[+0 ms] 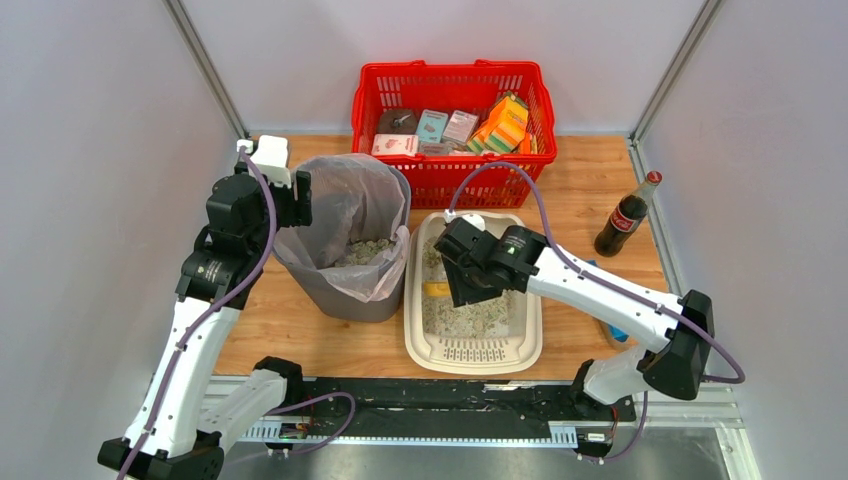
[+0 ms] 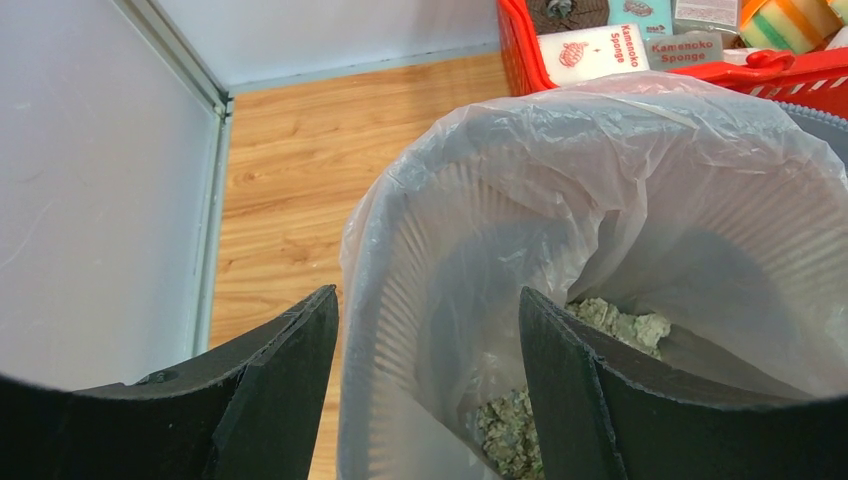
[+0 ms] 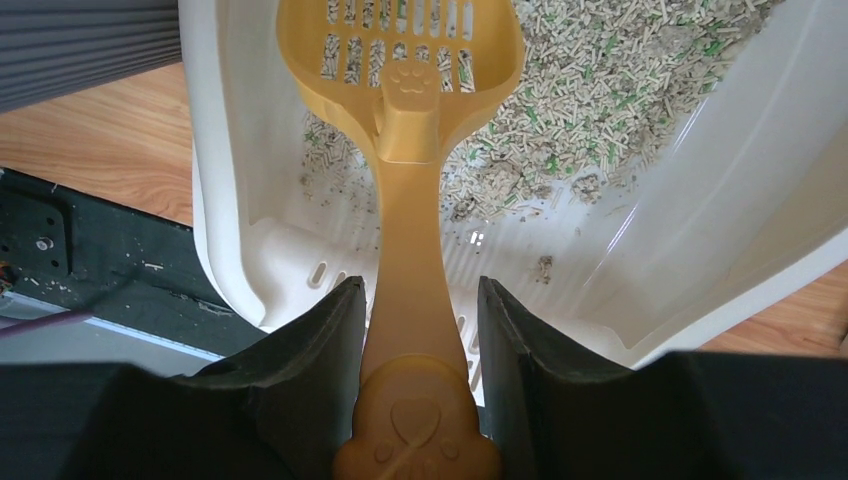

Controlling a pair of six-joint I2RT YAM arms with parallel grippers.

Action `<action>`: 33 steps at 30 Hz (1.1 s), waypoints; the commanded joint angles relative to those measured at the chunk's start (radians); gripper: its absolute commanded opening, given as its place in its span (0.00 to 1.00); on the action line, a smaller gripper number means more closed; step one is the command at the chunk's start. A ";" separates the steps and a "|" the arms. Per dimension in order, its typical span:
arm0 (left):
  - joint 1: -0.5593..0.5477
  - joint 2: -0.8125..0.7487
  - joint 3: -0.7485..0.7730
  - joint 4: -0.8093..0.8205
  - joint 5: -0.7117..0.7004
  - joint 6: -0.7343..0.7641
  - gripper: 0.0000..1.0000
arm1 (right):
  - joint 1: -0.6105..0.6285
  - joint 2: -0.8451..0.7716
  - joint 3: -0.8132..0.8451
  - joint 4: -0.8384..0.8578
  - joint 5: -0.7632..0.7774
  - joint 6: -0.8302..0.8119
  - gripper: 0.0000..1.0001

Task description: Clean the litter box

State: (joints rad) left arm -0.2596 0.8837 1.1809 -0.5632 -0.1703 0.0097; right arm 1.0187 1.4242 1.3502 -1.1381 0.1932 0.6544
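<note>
The cream litter box (image 1: 418, 330) lies on the table's near middle, grate end toward me, with grey-white granules (image 1: 470, 318) inside. My right gripper (image 1: 468, 285) hovers over it, shut on the handle of a yellow slotted scoop (image 1: 437, 290). In the right wrist view the scoop (image 3: 405, 190) points into the litter box (image 3: 230, 150), its head empty above the granules (image 3: 600, 90), and my right gripper (image 3: 415, 305) clamps the handle. My left gripper (image 1: 292, 200) is open at the left rim of the grey bin (image 1: 350, 295). In the left wrist view its fingers (image 2: 290, 360) straddle the bagged rim (image 2: 400, 300).
The bin's clear bag (image 2: 640, 180) holds clumped litter (image 2: 610, 320). A red basket (image 1: 452, 180) of sponges stands behind the litter box. A cola bottle (image 1: 627, 215) stands at the right, with a blue object (image 1: 617, 332) under the right arm. Grey walls enclose the table.
</note>
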 commanded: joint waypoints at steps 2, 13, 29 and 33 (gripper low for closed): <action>-0.003 -0.003 0.003 0.031 0.017 0.010 0.75 | 0.001 0.015 0.064 -0.019 0.045 0.057 0.00; -0.003 0.009 0.006 0.026 0.015 0.012 0.75 | 0.007 0.168 0.053 0.014 0.080 0.048 0.00; -0.003 0.020 0.010 0.019 -0.011 0.013 0.75 | -0.031 0.306 0.070 0.118 0.172 0.045 0.00; -0.003 0.023 0.009 0.017 -0.014 0.015 0.75 | -0.037 0.302 0.038 0.164 0.198 0.067 0.00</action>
State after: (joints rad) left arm -0.2596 0.9070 1.1809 -0.5644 -0.1684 0.0097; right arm 0.9977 1.7206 1.4063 -1.0927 0.3252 0.6868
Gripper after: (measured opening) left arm 0.746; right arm 0.454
